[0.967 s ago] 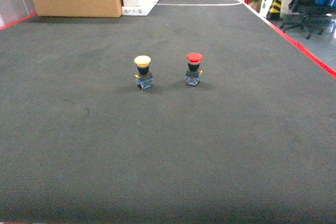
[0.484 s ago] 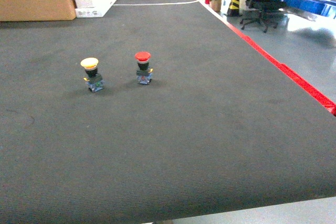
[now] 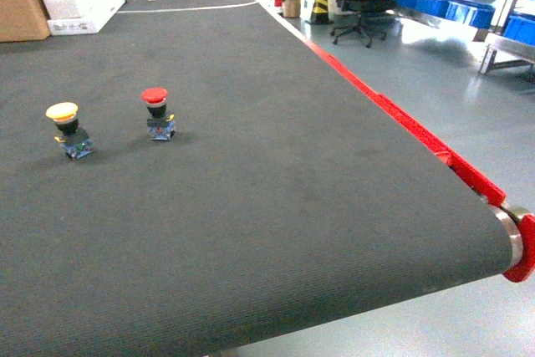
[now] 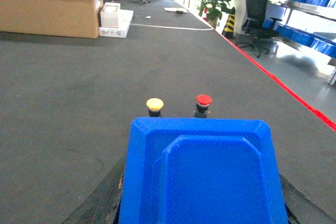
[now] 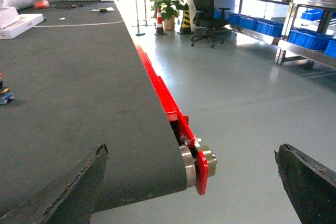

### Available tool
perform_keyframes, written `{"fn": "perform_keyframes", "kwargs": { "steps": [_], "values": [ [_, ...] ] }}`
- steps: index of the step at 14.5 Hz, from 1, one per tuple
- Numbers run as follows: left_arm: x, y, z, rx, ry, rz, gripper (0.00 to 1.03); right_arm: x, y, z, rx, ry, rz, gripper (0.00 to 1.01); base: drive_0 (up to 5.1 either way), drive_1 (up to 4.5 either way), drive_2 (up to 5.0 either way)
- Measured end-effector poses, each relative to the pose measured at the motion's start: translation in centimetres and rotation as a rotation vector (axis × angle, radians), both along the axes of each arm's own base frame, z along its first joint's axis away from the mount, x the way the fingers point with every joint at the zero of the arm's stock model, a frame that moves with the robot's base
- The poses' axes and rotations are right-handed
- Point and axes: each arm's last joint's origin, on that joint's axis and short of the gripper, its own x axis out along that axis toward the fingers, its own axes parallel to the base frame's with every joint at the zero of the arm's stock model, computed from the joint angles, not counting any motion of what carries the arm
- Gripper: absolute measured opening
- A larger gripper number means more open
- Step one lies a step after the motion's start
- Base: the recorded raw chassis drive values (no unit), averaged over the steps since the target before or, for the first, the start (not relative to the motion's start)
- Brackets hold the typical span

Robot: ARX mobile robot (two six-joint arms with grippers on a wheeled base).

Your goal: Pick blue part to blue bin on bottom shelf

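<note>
1. Evidently the head view had swung to the right within the last second: the yellow-capped button (image 3: pixel 68 129) and red-capped button (image 3: pixel 157 112) slid from mid-frame to the left, and the belt's red edge (image 3: pixel 393 114) with its end roller (image 3: pixel 508 238) came into sight.
2. That suggested the robot was turning toward the shelving, carrying rather than picking.
3. The blue part (image 4: pixel 202 174) sat clamped in the left gripper (image 4: pixel 202 219), filling the left wrist view.
4. The right gripper (image 5: pixel 194 182) stood wide apart, holding nothing.
5. Blue bins (image 3: pixel 435 7) showed on distant racks; the bottom shelf itself was not identifiable.
</note>
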Motion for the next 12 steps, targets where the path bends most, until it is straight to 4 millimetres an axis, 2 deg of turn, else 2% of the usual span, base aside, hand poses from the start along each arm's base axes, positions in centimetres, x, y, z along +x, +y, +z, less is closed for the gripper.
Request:
{"fn": "perform_keyframes", "kwargs": {
  "steps": [12],
  "values": [
    [0.0,0.0,0.0,0.0,0.0,0.0,0.43,0.0,0.0,0.0,0.0,0.0,0.0,0.98,-1.6,-1.61,-1.6]
  ]
}}
